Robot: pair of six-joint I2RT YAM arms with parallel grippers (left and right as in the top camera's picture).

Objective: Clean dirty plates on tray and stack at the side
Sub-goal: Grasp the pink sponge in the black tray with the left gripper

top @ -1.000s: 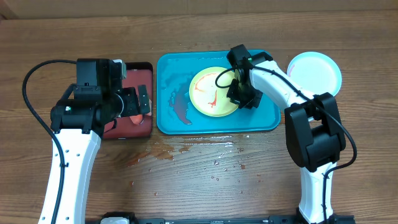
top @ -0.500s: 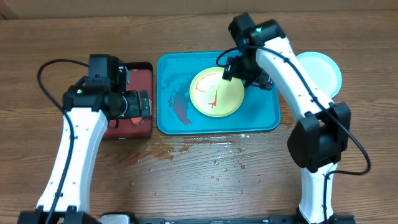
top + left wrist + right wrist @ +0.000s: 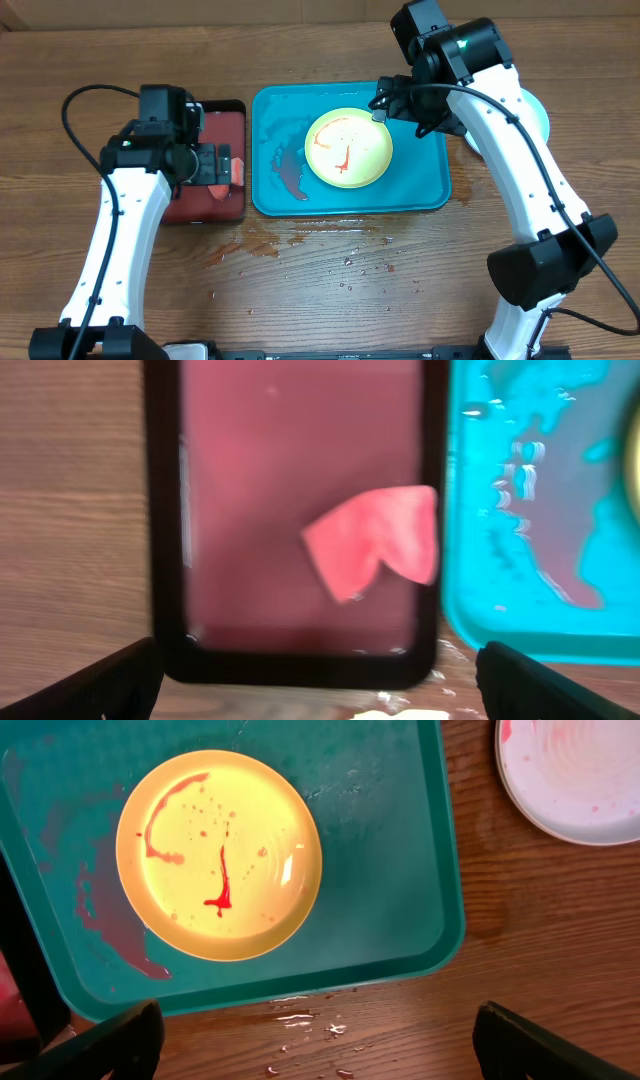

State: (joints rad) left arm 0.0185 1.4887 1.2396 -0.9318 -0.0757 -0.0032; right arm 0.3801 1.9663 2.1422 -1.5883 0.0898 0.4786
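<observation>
On the turquoise tray (image 3: 420, 186) in the middle of the table lies the yellow plate (image 3: 348, 148). It sits flat, roughly in the middle of the tray, with thin red sauce lines and spots across its face. A smear of red sauce (image 3: 290, 180) stains the tray floor to the plate's left.

The right arm rises from its base at the near right edge, stretches away over the table and bends left at the top. Its wrist hangs above the tray's far right corner. The right gripper (image 3: 318, 1046) points down, well above the tray. Its fingers are spread wide with nothing between them.

A pale plate (image 3: 580, 775) with faint pink smears lies on the bare wood to the right of the tray, partly hidden under that arm in the overhead view.

The left arm reaches up from the near left edge and turns its wrist to the right. The left gripper (image 3: 320, 690) hangs above the black-rimmed tray (image 3: 236, 206), which stands just beside the turquoise one. Its fingers are also wide apart and empty. A folded pinkish-red scrap (image 3: 375, 542), cloth or sponge, lies inside that tray near its right rim.

Wet drops and reddish stains (image 3: 300, 242) mark the wood in front of the trays.
</observation>
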